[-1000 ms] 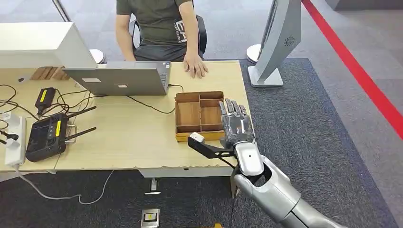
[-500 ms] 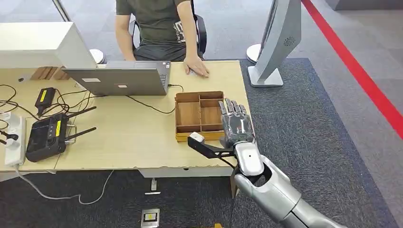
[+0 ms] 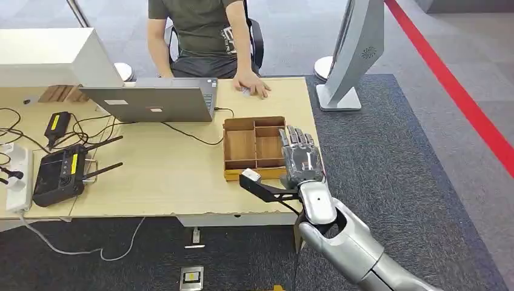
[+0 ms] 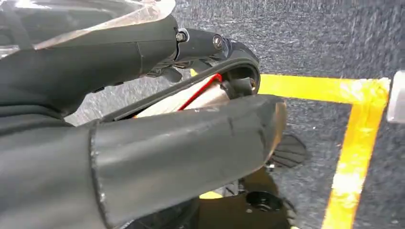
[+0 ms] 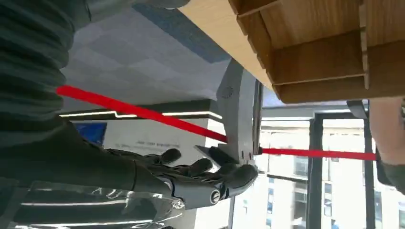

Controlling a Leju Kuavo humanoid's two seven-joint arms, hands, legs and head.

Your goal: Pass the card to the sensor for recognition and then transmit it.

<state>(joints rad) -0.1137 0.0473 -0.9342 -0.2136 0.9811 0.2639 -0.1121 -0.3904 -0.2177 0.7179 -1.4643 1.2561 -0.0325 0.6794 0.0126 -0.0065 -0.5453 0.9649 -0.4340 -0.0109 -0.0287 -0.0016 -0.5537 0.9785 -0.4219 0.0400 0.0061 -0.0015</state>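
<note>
Right hand [image 3: 301,159] stayed flat, fingers [image 3: 295,137] extended, empty, over wooden tray [image 3: 240,145]; person's hand [image 3: 250,85] shifted slightly; card pickup pending.

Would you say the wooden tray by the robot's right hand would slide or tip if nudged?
The wooden tray looks low and wide, so it would likely slide on the smooth table rather than tip. Its thin dividers seem stiff and probably light.

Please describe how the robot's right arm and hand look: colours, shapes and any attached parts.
The right arm is silver, with smooth rounded shells. The right hand is dark grey with segmented fingers and a glossy, clear-looking cover on its back. A black bracket with a small white block on its tip sticks out sideways at the wrist.
</note>
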